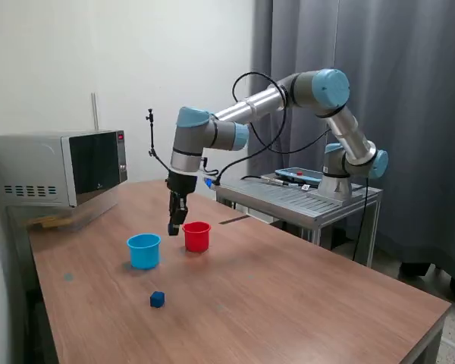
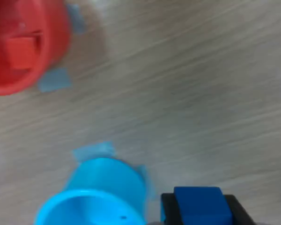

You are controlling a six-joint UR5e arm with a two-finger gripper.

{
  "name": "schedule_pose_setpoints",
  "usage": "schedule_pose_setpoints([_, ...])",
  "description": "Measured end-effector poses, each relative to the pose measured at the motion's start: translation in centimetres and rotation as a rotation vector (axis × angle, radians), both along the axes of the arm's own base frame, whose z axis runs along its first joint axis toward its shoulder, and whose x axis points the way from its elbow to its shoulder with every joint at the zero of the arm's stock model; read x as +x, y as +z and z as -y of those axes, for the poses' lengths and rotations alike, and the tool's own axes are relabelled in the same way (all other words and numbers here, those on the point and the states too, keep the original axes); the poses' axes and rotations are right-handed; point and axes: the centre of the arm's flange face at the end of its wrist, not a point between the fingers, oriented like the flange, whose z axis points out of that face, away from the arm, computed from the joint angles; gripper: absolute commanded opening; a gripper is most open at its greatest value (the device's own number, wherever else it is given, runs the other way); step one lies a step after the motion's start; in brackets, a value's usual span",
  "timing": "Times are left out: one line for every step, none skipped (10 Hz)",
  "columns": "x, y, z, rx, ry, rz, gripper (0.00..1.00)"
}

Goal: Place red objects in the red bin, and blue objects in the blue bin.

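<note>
My gripper hangs above the table between the light blue bin and the red bin. In the wrist view the gripper is shut on a dark blue cube, held between its black fingers. The blue bin lies close beside the held cube, and I cannot see into it. The red bin is further off, with a red cube inside it. A second dark blue cube sits on the table in front of the blue bin. The other red cube is also in the red bin.
A microwave stands at the table's back on the exterior view's left. A metal cart carrying the arm's base is behind the table on the exterior view's right. Blue tape patches mark the wooden table beside the bins.
</note>
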Motion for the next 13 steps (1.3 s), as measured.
schedule_pose_setpoints([0.0, -0.2, -1.9, -0.001, -0.023, 0.014, 0.0])
schedule_pose_setpoints([0.0, -0.4, -3.9, -0.001, -0.046, 0.022, 0.0])
schedule_pose_setpoints([-0.1, -0.7, -5.7, -0.002, -0.068, 0.026, 0.0])
schedule_pose_setpoints([-0.4, -1.2, -7.1, -0.003, -0.079, 0.031, 0.0])
schedule_pose_setpoints([-0.8, -1.7, -8.0, -0.002, -0.076, 0.035, 0.0])
schedule_pose_setpoints([-1.3, -2.1, -8.6, 0.0, -0.067, 0.036, 0.0])
schedule_pose_setpoints([-1.8, -2.3, -8.9, 0.003, -0.055, 0.033, 0.0])
schedule_pose_setpoints([-2.2, -2.5, -9.1, 0.007, -0.039, 0.031, 0.0])
schedule_pose_setpoints([-2.5, -2.5, -9.2, 0.01, -0.026, 0.03, 0.0])
schedule_pose_setpoints([-2.6, -2.4, -9.3, 0.014, -0.016, 0.027, 0.0])
schedule_pose_setpoints([-2.7, -2.3, -9.4, 0.016, -0.008, 0.026, 0.0])
schedule_pose_setpoints([-2.8, -2.3, -9.4, 0.018, -0.002, 0.024, 0.0])
schedule_pose_setpoints([-2.9, -2.2, -9.4, 0.02, 0.002, 0.024, 0.0])
